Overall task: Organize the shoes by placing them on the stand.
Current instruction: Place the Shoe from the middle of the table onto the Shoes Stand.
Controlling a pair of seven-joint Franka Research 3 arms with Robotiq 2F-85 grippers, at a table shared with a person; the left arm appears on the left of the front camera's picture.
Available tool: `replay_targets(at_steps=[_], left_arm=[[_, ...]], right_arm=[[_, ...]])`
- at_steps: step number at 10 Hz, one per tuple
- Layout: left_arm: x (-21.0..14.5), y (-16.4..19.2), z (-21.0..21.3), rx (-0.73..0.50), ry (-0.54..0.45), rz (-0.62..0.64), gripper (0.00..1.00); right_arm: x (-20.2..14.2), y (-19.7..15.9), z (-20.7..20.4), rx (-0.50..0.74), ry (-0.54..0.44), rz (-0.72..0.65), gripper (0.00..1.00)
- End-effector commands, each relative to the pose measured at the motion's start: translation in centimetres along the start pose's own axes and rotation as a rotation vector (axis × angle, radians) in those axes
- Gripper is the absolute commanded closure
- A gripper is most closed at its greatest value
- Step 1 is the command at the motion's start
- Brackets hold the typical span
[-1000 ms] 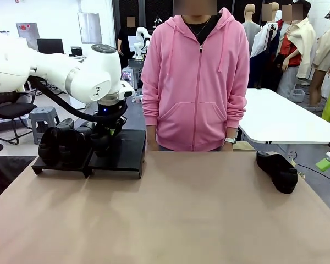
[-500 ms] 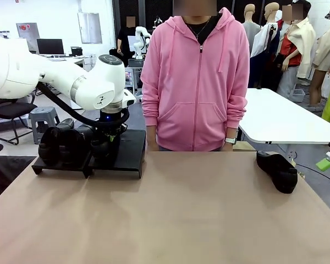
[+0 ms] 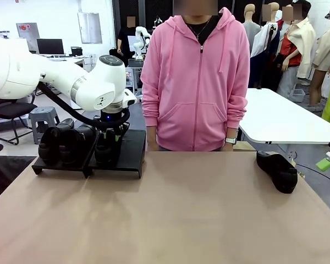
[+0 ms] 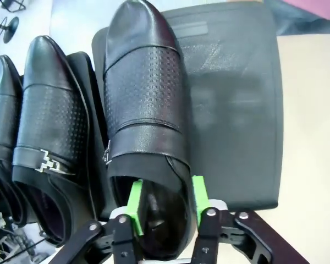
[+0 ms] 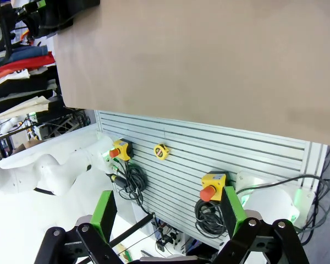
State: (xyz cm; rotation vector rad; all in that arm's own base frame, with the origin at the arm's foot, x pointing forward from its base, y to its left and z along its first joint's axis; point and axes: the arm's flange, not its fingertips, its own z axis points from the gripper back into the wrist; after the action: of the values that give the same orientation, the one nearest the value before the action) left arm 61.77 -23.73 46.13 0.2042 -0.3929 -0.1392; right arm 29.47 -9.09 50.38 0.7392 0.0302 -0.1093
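Note:
On the stand's (image 3: 131, 155) right platform (image 4: 231, 110) rests a black perforated shoe (image 4: 143, 93), toe pointing away from me. My left gripper (image 4: 166, 198) hangs over its heel, open, one green pad inside the shoe's opening and the other outside its side wall. In the front view this gripper (image 3: 111, 135) sits just above that shoe (image 3: 105, 149). Two more shoes (image 3: 60, 144) fill the left platform; the wrist view shows them side by side (image 4: 47, 110). A fourth shoe (image 3: 277, 170) lies on the table at the far right. My right gripper (image 5: 168, 212) is open and holds nothing.
A person in a pink hoodie (image 3: 195, 77) stands at the table's far edge, arms down. The right half of the right platform is bare. Brown tabletop (image 3: 165, 214) stretches between the stand and the lone shoe. The right wrist view looks past the table's edge at a slatted panel (image 5: 198, 159).
My left arm lowered slightly and set the shoe down on the right platform. Its jaws have parted from the shoe's wall. The right arm and the person have not moved.

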Motion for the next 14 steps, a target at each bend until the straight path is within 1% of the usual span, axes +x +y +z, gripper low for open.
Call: replay_targets(at_steps=[1, 2, 3, 4, 5, 6, 7, 8, 9, 10, 11, 12, 13, 14], left_arm=[[-2.0, 0.6, 2.1, 0.004, -0.022, 0.007, 0.00], [-3.2, 0.6, 4.0, 0.002, -0.027, 0.000, 0.00], [-5.3, 0.5, 7.1, -0.064, -0.003, -0.016, 0.00], [-7.8, 0.6, 10.1, -0.171, 0.020, -0.061, 0.00], [-11.0, 1.4, 12.8, -0.354, 0.069, -0.129, 0.00], [-13.7, 3.0, 14.5, -0.460, 0.125, -0.173, 0.00], [-16.0, 5.5, 15.4, -0.505, 0.147, -0.088, 0.00], [-18.3, 7.1, 15.8, -0.659, 0.126, -0.139, 0.00], [-19.9, 7.9, 15.0, -0.742, 0.090, -0.088, 0.00], [-21.1, 8.1, 13.2, -0.842, 0.057, -0.070, 0.00], [-21.3, 8.4, 10.7, -0.908, 0.008, 0.004, 0.00], [-20.9, 8.5, 8.5, -0.903, 0.009, 0.102, 0.00], [-20.8, 8.2, 6.5, -0.900, -0.011, 0.175, 0.00], [-21.1, 8.1, 4.8, -0.956, -0.047, 0.181, 0.00]], right_arm=[[0.0, 0.5, 0.0, 0.027, -0.007, -0.017, 0.00], [0.0, 0.5, 0.0, 0.027, -0.007, -0.017, 0.00], [0.0, 0.5, 0.0, 0.027, -0.007, -0.017, 0.00], [0.0, 0.5, 0.0, 0.027, -0.007, -0.017, 0.00], [0.0, 0.5, 0.0, 0.027, -0.007, -0.017, 0.00], [0.0, 0.5, 0.0, 0.027, -0.007, -0.017, 0.00], [0.0, 0.5, 0.0, 0.027, -0.007, -0.017, 0.00], [0.0, 0.5, 0.0, 0.027, -0.007, -0.017, 0.00], [0.0, 0.5, 0.0, 0.027, -0.007, -0.017, 0.00], [0.0, 0.5, 0.0, 0.027, -0.007, -0.017, 0.00], [0.0, 0.5, 0.0, 0.027, -0.007, -0.017, 0.00], [0.0, 0.5, 0.0, 0.027, -0.007, -0.017, 0.00], [0.0, 0.5, 0.0, 0.027, -0.007, -0.017, 0.00], [0.0, 0.5, 0.0, 0.027, -0.007, -0.017, 0.00]])
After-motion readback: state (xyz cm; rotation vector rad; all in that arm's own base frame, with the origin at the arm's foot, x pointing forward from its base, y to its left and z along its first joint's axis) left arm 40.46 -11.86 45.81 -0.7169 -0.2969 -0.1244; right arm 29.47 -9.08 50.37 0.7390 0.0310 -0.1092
